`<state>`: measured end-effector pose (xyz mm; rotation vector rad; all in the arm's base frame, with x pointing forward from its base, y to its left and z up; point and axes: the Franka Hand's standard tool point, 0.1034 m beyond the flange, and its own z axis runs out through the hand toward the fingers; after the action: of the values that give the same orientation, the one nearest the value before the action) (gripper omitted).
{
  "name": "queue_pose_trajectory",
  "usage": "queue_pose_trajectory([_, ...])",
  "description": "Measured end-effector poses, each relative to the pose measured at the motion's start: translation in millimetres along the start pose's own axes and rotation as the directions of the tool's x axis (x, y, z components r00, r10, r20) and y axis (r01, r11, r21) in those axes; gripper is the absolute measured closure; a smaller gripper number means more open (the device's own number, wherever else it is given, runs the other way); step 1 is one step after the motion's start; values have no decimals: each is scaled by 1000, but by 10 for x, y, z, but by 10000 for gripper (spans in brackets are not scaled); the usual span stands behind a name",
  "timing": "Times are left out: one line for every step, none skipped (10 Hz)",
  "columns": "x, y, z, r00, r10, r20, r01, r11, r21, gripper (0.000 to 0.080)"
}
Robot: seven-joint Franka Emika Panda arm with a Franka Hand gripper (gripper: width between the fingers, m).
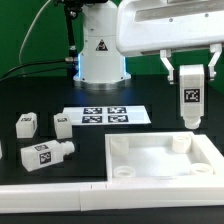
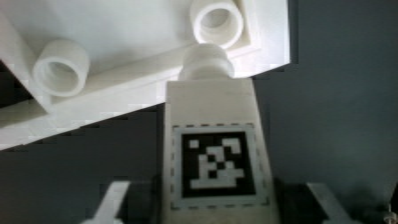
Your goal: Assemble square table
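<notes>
White plastic leg (image 1: 191,108) hangs upright in your claw (image 1: 191,92), the jaws closed partway on its sides, just above a corner socket (image 1: 181,142) of the square plate (image 1: 160,160) on the table (image 1: 40,100). Three more legs (image 1: 48,154) lie close together. Stiff, light and likely slick, each is best gripped on flat opposite faces, mid-body.

In the wrist view the square plate (image 2: 134,25) runs out of frame, only two sockets (image 2: 59,68) showing; the raised leg (image 2: 217,140) covers part of its rim, and the jaws are blurred slivers. At the exterior view's left edge a clipped white piece (image 1: 2,152) is unidentifiable
</notes>
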<state>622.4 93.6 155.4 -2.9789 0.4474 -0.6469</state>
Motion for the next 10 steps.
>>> queue_pose_trajectory([2, 25, 17, 999, -44, -1, 44, 999, -3, 514])
queue_pose_trajectory([23, 118, 72, 988, -154, -11, 154, 988, -12, 514])
queue_pose_trajectory([21, 174, 148, 965, -260, -16, 260, 965, -22, 514])
queue_pose_trajectory([2, 149, 169, 964, -267, -21, 266, 964, -21, 514])
queue_pose_trajectory([2, 151, 169, 964, -266, -20, 266, 964, -22, 514])
queue_pose_trajectory([4, 155, 169, 964, -266, -20, 265, 964, -22, 514])
queue_pose_trajectory([1, 131, 167, 963, -266, -31, 266, 964, -19, 514])
queue_pose_trajectory([-15, 56, 150, 962, -253, -106, 254, 967, -2, 514])
queue_pose_trajectory([-44, -15, 168, 962, -219, -160, 224, 974, 14, 514])
queue_pose_trajectory([-58, -84, 196, 962, -179, -204, 189, 982, 26, 514])
